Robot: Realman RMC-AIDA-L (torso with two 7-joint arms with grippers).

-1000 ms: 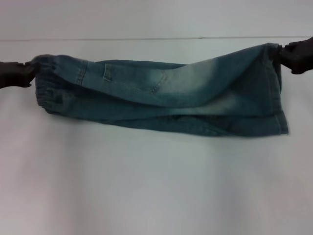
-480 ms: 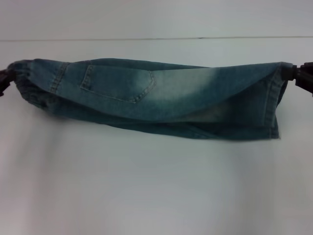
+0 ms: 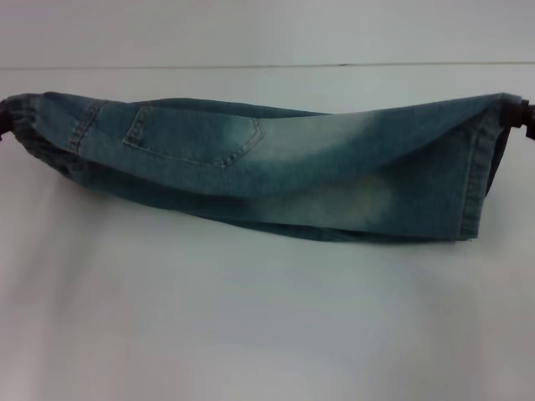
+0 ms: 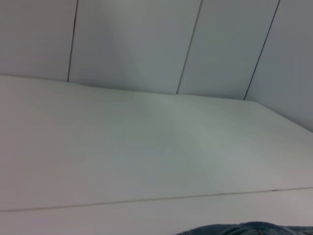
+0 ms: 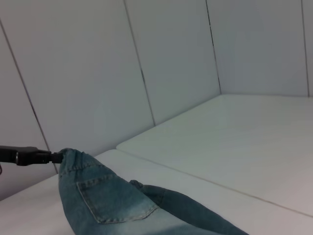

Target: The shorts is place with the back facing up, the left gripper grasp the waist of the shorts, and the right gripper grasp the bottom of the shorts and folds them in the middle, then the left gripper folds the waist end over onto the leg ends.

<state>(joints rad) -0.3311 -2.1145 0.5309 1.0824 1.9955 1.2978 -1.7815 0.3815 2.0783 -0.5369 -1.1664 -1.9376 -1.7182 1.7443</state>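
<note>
No readable text, labels, brands or numbers on shorts (image 3: 276, 167) or elsewhere.

Only the shorts (image 3: 267, 171) hang above the table (image 3: 267, 334).

Faded blue-green denim shorts (image 3: 276, 167) with a paler washed patch hang above a white table (image 3: 267, 326).

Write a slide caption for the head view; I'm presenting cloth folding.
Left gripper and right gripper hold the shorts stretched between them above the table.
</note>
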